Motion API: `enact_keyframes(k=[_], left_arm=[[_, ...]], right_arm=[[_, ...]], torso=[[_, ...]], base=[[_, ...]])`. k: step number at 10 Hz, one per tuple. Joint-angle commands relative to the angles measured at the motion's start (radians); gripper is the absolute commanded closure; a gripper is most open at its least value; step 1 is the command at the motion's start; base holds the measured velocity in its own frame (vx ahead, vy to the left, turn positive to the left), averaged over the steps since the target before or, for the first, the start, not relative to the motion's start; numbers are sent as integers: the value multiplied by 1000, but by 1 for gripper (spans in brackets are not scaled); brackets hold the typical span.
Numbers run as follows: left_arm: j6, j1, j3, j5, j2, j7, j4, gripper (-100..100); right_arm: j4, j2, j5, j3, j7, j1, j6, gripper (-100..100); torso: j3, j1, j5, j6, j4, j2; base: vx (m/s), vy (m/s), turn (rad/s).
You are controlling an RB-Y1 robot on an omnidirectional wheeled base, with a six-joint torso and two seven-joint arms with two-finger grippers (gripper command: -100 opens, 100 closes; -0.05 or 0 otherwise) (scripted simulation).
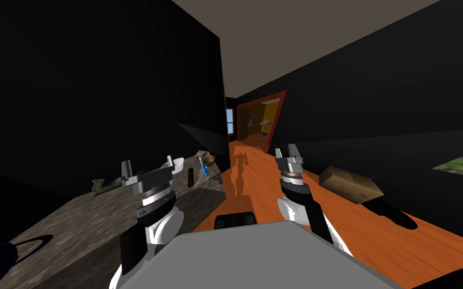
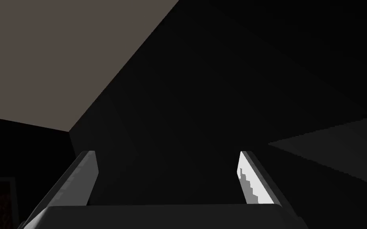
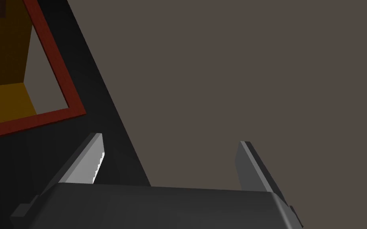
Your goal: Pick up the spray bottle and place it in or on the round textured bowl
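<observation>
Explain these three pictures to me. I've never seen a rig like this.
This is a two-armed robot in a simulated house. The wide picture comes from a camera on its head, looking down; the other two come from cameras on its hands, looking along the fingers. The left gripper and right gripper are open and hold nothing. To its left runs a grey counter with things at the far end: a blue item, likely the spray bottle, a tan bowl-like thing beside it and a dark bottle. A wooden box lies on the orange floor.

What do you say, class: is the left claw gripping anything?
No, the left claw stands open, with nothing between its two fingers.
</observation>
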Motion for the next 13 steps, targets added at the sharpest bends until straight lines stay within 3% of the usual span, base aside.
enact_keyframes(k=[1,9,13], left_arm=[[-27,0,8,50,13,-12,-4,-100],[-79,-4,27,253,39,-31,-2,-100],[-135,-5,47,371,65,-50,-1,-100]], right_arm=[[0,0,0,0,0,0,0,0],[0,0,0,0,0,0,0,0],[0,0,0,0,0,0,0,0]], torso=[[0,0,0,0,0,0],[0,1,0,0,0,0],[-1,1,0,-1,0,-2]], base=[[-110,7,-322],[-62,3,-146],[-58,-6,-215]])
